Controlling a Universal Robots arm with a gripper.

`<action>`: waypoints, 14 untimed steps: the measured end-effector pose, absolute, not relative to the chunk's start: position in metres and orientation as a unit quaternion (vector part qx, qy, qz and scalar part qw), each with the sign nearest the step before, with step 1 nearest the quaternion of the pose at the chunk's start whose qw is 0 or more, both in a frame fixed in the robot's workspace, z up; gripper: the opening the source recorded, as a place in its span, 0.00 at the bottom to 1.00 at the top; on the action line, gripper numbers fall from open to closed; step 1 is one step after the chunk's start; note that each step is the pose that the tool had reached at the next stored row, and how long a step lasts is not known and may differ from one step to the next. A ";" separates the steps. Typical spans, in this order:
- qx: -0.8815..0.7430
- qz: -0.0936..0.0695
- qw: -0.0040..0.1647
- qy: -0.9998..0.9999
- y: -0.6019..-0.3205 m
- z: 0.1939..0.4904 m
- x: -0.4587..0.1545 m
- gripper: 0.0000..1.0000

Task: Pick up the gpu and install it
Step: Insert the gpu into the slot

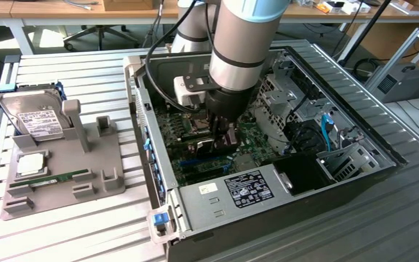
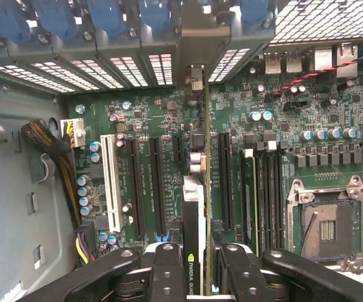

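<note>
Wrist view: the gpu [image 2: 194, 220] stands on edge, pinched between the two black fingers of the hand [image 2: 200, 253]. Its narrow face bears a green logo and white lettering starting NVIDIA. It sits among the long black slots of the green motherboard [image 2: 150, 119]. Exterior view: the arm reaches steeply down into the open computer case [image 1: 355, 136] lying on the slatted surface [image 1: 85, 65]. The power supply label [image 1: 247, 188] is too small to read.
</note>
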State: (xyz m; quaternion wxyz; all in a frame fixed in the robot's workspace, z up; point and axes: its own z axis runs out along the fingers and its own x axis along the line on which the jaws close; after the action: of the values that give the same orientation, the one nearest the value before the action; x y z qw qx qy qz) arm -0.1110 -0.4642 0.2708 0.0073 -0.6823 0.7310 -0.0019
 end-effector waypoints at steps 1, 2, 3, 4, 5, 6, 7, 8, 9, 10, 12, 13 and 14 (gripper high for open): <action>-0.682 -0.002 0.007 0.731 -0.464 0.270 -0.111 0.27; -0.682 -0.002 0.007 0.731 -0.464 0.270 -0.111 0.27; -0.682 -0.002 0.007 0.731 -0.464 0.270 -0.111 0.27; -0.682 -0.002 0.007 0.731 -0.464 0.270 -0.111 0.27; -0.682 -0.002 0.007 0.731 -0.464 0.270 -0.111 0.27; -0.682 -0.002 0.007 0.731 -0.464 0.269 -0.111 0.27; -0.682 -0.002 0.007 0.731 -0.464 0.269 -0.111 0.27; -0.682 -0.002 0.007 0.731 -0.464 0.269 -0.111 0.27; -0.682 -0.002 0.007 0.731 -0.463 0.269 -0.111 0.27; -0.682 -0.002 0.007 0.731 -0.463 0.269 -0.111 0.27; -0.682 -0.002 0.007 0.731 -0.463 0.269 -0.112 0.27; -0.682 -0.002 0.007 0.731 -0.463 0.269 -0.112 0.27; -0.682 -0.002 0.007 0.731 -0.463 0.269 -0.112 0.27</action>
State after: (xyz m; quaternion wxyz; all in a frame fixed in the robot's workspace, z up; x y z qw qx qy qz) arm -0.1124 -0.4631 0.2689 0.0072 -0.6823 0.7310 -0.0019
